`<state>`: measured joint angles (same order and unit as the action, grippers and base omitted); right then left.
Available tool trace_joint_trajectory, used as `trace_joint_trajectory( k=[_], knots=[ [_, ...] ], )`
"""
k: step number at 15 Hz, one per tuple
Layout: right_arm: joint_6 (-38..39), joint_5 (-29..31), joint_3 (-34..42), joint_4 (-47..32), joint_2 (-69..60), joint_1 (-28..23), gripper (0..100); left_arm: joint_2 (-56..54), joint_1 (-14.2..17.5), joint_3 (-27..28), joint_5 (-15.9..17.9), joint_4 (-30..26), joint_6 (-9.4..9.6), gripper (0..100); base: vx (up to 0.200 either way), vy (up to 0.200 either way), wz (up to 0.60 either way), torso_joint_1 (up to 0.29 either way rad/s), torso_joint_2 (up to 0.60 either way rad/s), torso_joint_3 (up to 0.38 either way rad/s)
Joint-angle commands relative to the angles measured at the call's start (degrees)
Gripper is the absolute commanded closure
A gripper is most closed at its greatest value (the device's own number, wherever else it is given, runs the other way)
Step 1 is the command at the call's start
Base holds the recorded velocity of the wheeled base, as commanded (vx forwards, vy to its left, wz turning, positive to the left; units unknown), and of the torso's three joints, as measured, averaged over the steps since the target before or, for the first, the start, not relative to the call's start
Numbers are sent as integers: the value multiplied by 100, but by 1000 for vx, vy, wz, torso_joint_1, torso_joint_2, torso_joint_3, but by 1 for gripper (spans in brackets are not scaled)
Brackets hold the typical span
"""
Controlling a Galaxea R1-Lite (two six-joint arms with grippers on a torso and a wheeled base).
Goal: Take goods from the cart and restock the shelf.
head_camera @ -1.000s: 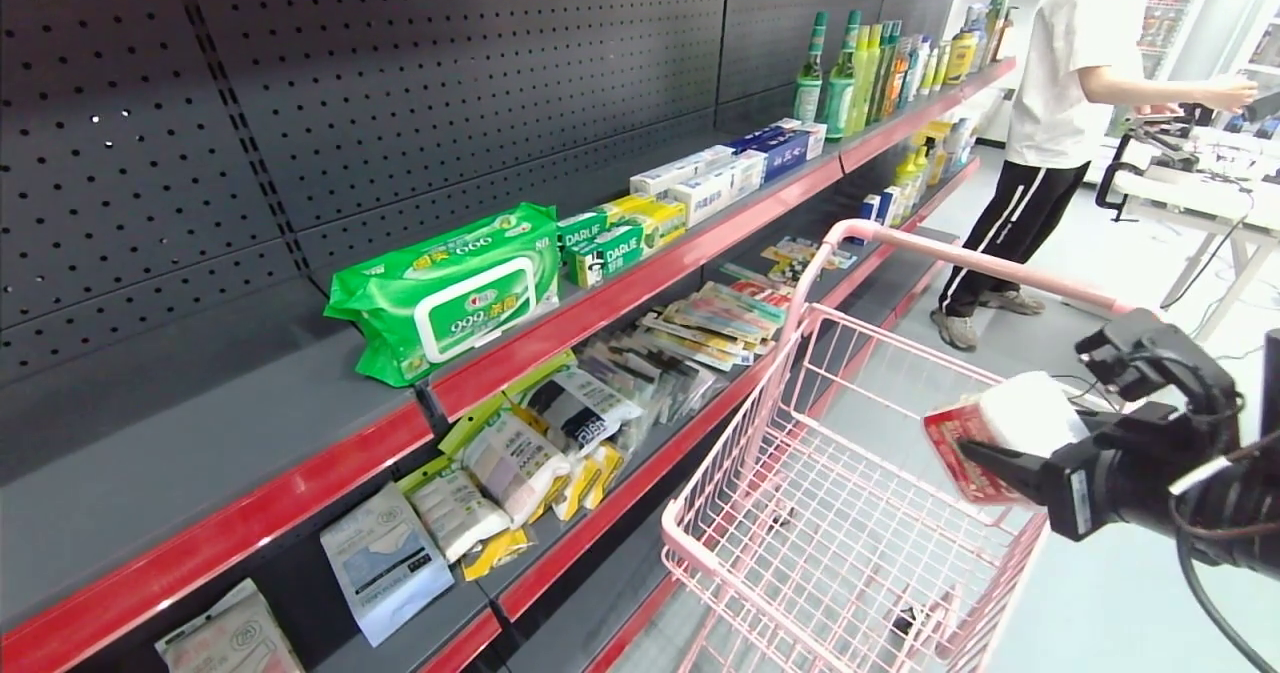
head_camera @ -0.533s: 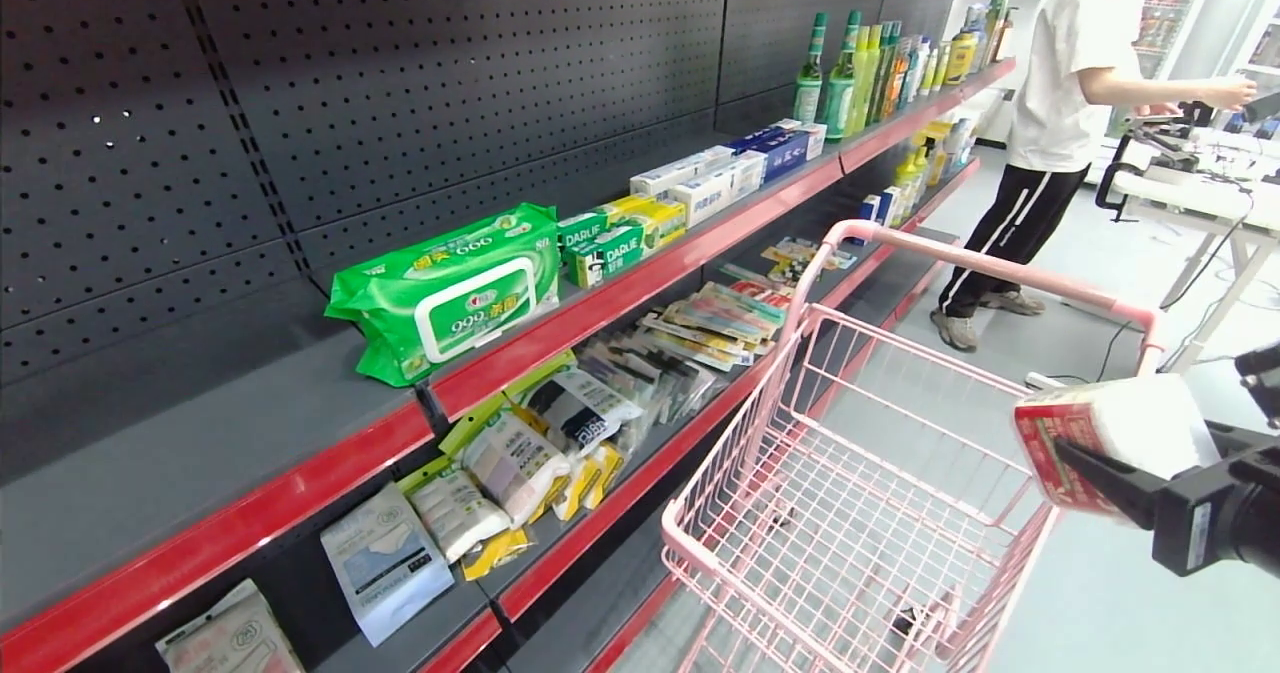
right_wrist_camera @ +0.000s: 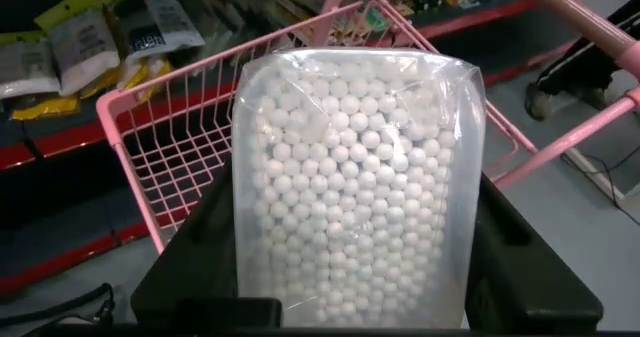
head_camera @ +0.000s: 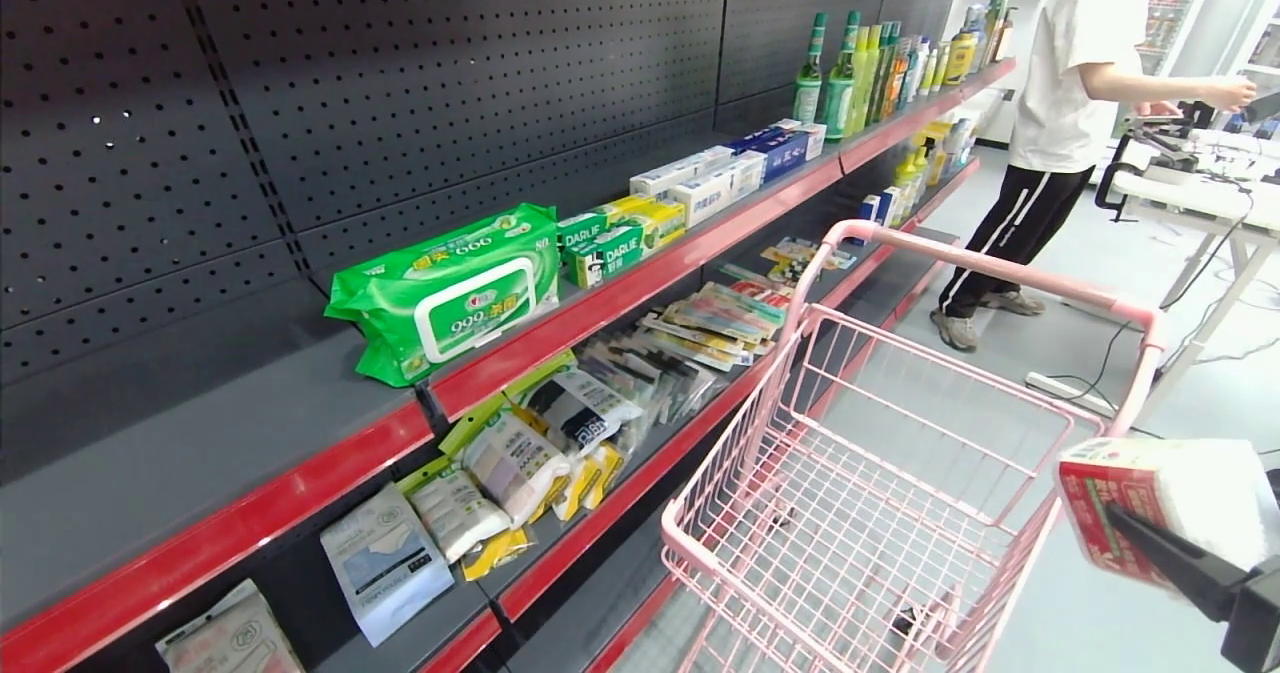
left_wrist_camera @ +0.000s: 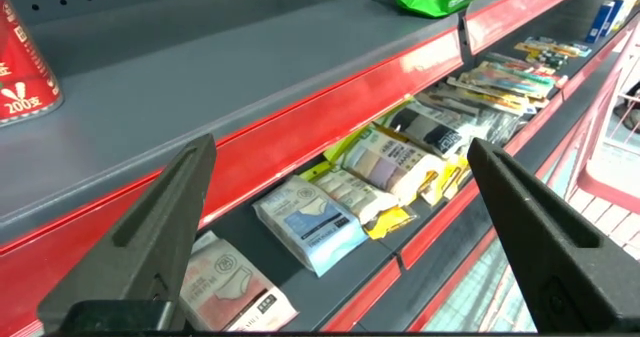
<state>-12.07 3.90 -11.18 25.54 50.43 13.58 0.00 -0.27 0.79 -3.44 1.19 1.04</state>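
Pegboard shelf (head_camera: 200, 423); right end effector (right_wrist_camera: 355, 232) grips dimpled pack (head_camera: 1170, 488).

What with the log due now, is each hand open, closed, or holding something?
Left hand: open, holding nothing.
Right hand: closed on a red and white packet.

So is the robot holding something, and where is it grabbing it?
Yes! The right tool holds a clear pack of little white balls, squeezed by its two long sides. The left tool is open, holding nothing.
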Motion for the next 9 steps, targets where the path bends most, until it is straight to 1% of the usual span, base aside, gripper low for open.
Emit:
trace_joint_trajectory(
  k=[1, 3, 4, 5, 7, 9],
  knots=[
    [3, -109, 28, -84, -324, -13, 100, 9, 0, 0, 1, 4, 2, 0, 0, 0, 0, 0, 0, 0],
    [3, -109, 63, -216, -455, -22, 100, 9, 0, 0, 1, 4, -7, 0, 0, 0, 0, 0, 0, 0],
    [3, -82, 37, -550, -693, -31, 100, 9, 0, 0, 1, 4, -16, 0, 0, 0, 0, 0, 0, 0],
    [3, -82, 19, -691, -807, -31, 100, 0, 0, 9, 1, 4, -16, 0, 0, 0, 0, 0, 0, 0],
    [-6, -74, -16, -1323, -1325, -101, 100, 0, 0, 9, 1, -5, -16, 0, 0, 0, 0, 23, -45, -35],
    [-6, -74, -42, -1728, -1616, -101, 100, 9, 0, 0, 1, 4, -16, 0, 0, 0, 0, 154, -390, -227]
  ],
)
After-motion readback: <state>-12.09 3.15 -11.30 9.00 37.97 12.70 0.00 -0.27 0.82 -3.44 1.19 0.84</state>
